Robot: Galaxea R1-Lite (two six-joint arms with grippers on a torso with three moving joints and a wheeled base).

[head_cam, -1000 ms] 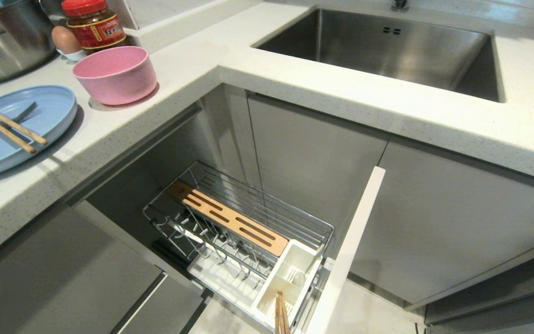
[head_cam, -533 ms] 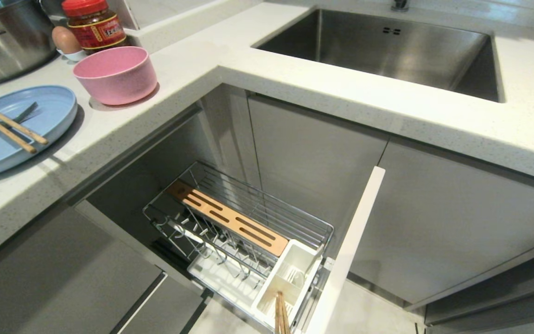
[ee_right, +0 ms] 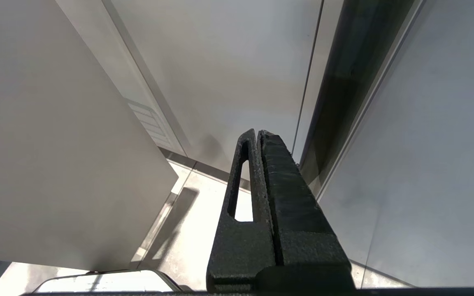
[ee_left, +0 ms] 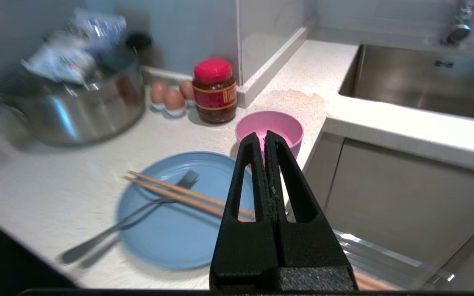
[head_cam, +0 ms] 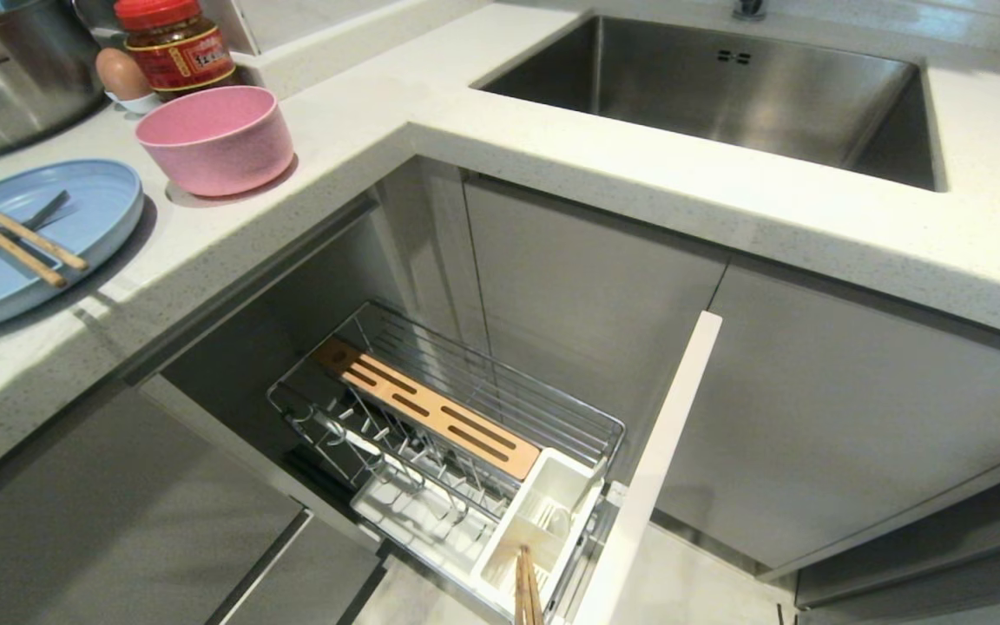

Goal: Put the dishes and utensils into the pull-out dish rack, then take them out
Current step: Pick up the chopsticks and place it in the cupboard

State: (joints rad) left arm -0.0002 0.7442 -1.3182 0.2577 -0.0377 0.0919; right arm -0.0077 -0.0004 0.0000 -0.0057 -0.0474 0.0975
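Nothing on the counter or in the rack has shifted against the earlier head frames; no arm in the head view then or now.

White speckled stone countertop (head_cam: 361, 113), L-shaped, runs from the left round an inside corner to the right; steel pot (head_cam: 5, 74) at far left, egg (head_cam: 122, 76) and red-lidded sauce jar (head_cam: 174, 43) beside it.

Round shallow light-blue plate (head_cam: 40, 243) sits near the counter's front edge; pair of light wooden chopsticks (head_cam: 18, 239) and slim silver metal fork (ee_left: 130, 213) lie across it; matte pink round bowl (head_cam: 215, 139) just right of the plate, close to the corner edge.

Left gripper (ee_left: 265, 142) hovers short of the plate, tips toward the bowl; jaws pressed together, holding nothing.

Below the corner, chrome wire pull-out dish rack (head_cam: 457, 434) is drawn out into open floor space; slotted wooden strip (head_cam: 426, 408) on top, white plastic utensil cup (head_cam: 543, 521) at the front with wooden sticks (head_cam: 528, 586) standing in it; narrow white front panel (head_cam: 656, 469) stands edge-on at its right.

Stainless sink (head_cam: 726, 95) is set into the counter at right; grey cabinet doors (head_cam: 856, 417) below.

Right gripper (ee_right: 258, 133) sits low beside cabinet panels; fingers together, empty.
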